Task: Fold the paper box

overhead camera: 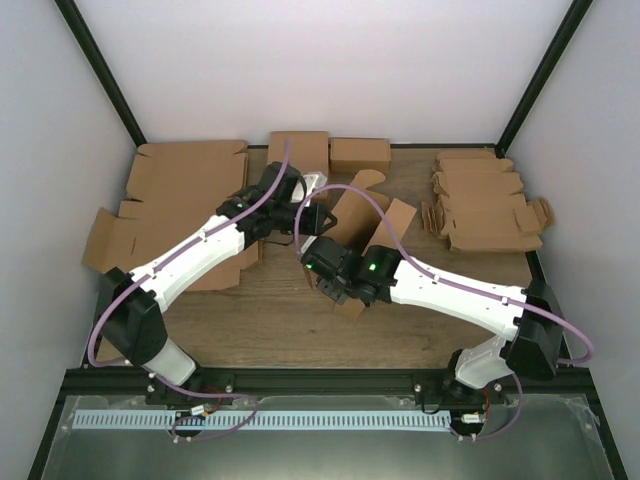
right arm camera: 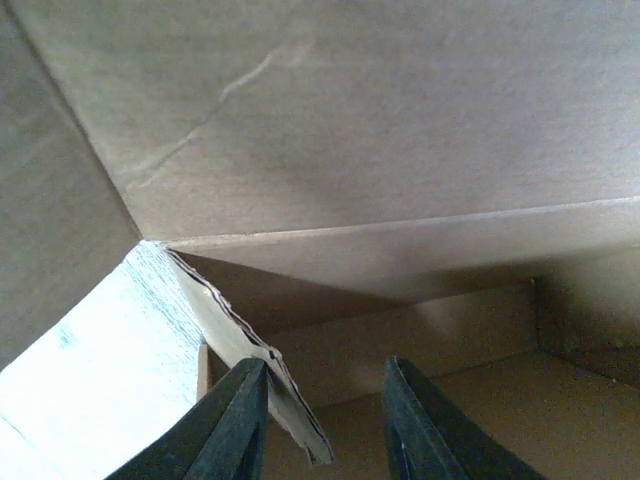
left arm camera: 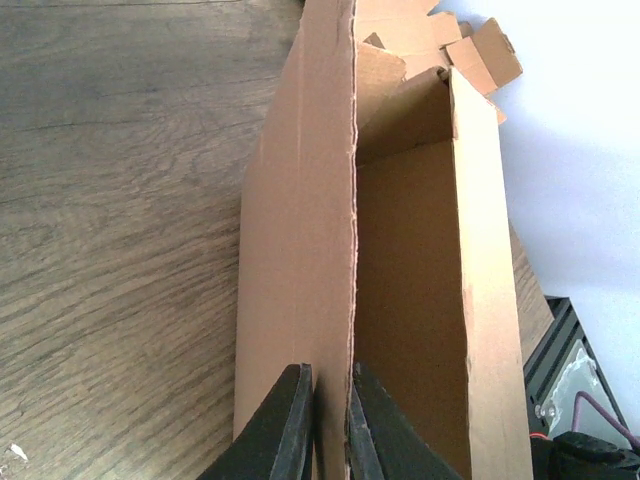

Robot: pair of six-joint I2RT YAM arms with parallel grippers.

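The paper box (overhead camera: 355,215) is a partly folded brown cardboard box lying at an angle at the table's middle, its walls raised. My left gripper (overhead camera: 310,215) is at its far left end. In the left wrist view it (left arm camera: 330,425) is shut on the top edge of one long wall of the box (left arm camera: 300,220), one finger on each side. My right gripper (overhead camera: 340,290) is at the box's near end. In the right wrist view it (right arm camera: 325,420) is open inside the box (right arm camera: 380,120), a loose flap (right arm camera: 240,330) touching its left finger.
Large flat die-cut cardboard sheets (overhead camera: 185,195) lie at the left under my left arm. Two small folded boxes (overhead camera: 300,150) (overhead camera: 360,153) stand at the back. A pile of small notched blanks (overhead camera: 485,205) lies at the back right. White walls enclose the table.
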